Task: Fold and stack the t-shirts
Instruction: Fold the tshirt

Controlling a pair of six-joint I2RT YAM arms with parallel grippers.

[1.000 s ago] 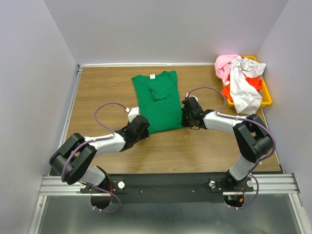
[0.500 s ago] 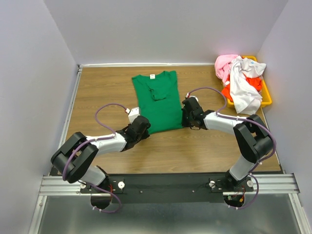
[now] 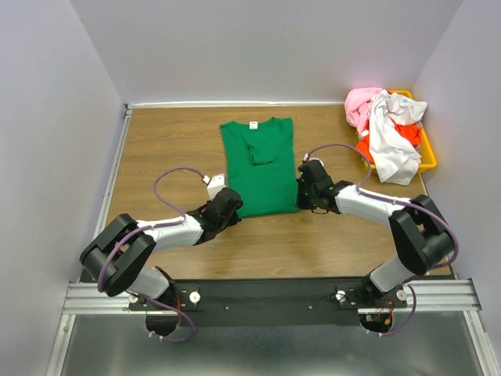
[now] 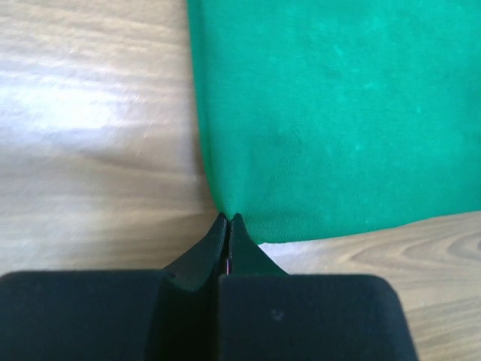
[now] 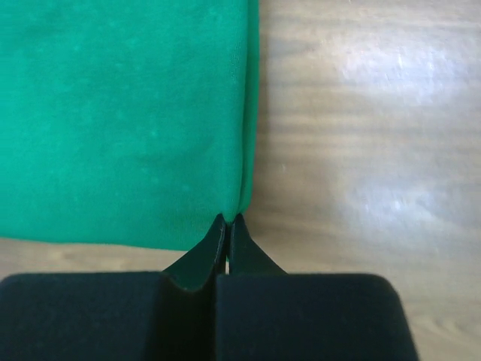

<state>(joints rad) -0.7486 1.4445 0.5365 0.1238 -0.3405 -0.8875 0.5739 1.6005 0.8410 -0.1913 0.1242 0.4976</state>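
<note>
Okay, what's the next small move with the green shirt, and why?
Both arms' jaws are shut on the near hem corners of the green t-shirt, which lies flat with sleeves folded in. So probably keep hold of both corners and drag the shirt flat to the right and slightly nearer the arms.

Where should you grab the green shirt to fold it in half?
Pinch the green t-shirt at its two near hem corners, coming in low from the near side. It lies flat on the table, collar far away, so those thin corners face the arms. The left gripper and right gripper have jaws shut right there.
</note>
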